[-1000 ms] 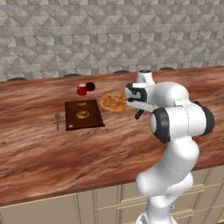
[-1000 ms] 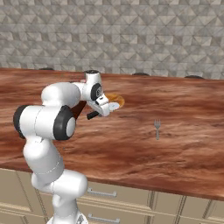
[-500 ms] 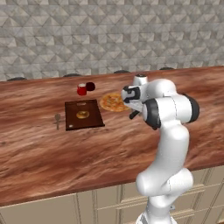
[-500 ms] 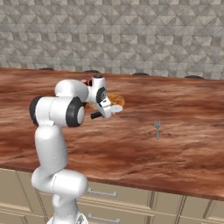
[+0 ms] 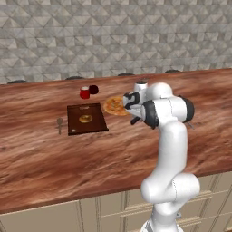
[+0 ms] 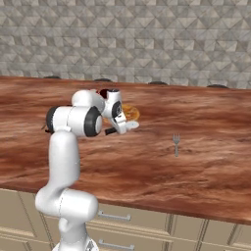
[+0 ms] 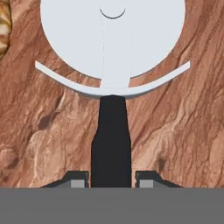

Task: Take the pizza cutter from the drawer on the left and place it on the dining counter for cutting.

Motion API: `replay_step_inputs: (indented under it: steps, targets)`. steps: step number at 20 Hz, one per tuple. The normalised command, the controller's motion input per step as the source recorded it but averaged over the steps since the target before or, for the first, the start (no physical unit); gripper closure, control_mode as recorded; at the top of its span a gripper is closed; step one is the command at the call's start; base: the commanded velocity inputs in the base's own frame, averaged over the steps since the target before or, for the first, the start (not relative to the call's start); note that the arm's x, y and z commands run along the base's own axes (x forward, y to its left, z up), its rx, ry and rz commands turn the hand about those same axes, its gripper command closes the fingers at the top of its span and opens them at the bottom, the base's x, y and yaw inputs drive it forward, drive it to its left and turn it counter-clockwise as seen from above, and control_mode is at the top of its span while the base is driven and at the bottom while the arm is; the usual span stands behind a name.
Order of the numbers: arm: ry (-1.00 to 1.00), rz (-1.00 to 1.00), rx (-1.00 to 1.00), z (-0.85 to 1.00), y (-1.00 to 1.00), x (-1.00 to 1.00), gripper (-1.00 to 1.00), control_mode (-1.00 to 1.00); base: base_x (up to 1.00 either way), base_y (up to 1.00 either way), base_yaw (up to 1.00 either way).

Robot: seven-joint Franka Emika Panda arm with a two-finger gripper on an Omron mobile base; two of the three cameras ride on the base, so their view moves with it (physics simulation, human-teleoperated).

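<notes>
My gripper (image 7: 111,179) is shut on the black handle of the pizza cutter (image 7: 112,39), whose white wheel points away from the hand just above the wood. The cutter (image 6: 125,126) hangs low over the reddish-brown dining counter (image 6: 196,166), right beside a pizza (image 6: 131,112). In the left base view the gripper (image 5: 132,108) sits at the pizza's (image 5: 114,105) right edge over the dining counter (image 5: 90,154). The drawer on the left is out of view.
A dark board with a bagel (image 5: 85,118) lies left of the pizza, with a red cup (image 5: 84,93) and a dark cup (image 5: 94,89) behind it and a spoon (image 5: 59,123) beside it. A fork (image 6: 176,143) lies to the right. Beige fronts (image 6: 117,215) run below.
The arm's elbow has swung up and the arm now stands straighter. The gripper, still holding the cutter, has dropped slightly by the pizza.
</notes>
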Motion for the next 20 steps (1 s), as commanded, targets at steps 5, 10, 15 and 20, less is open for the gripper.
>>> replay_step_inputs:
  steps: [5, 10, 15, 20]
  targets:
    - [0.08, 0.0, 0.0, -0.34, 0.0, 0.24, 1.0, -1.0, 0.0, 0.0, 0.0]
    - [0.04, 0.0, 0.0, -0.33, 0.0, 0.16, 1.0, -1.0, 0.0, 0.0, 0.0]
    - [0.01, 0.0, 0.0, -0.28, 0.0, 0.12, 1.0, -1.0, 0.0, 0.0, 0.0]
    - [0.0, 0.0, 0.0, -0.08, 0.0, 0.24, 1.0, -1.0, 0.0, 0.0, 0.0]
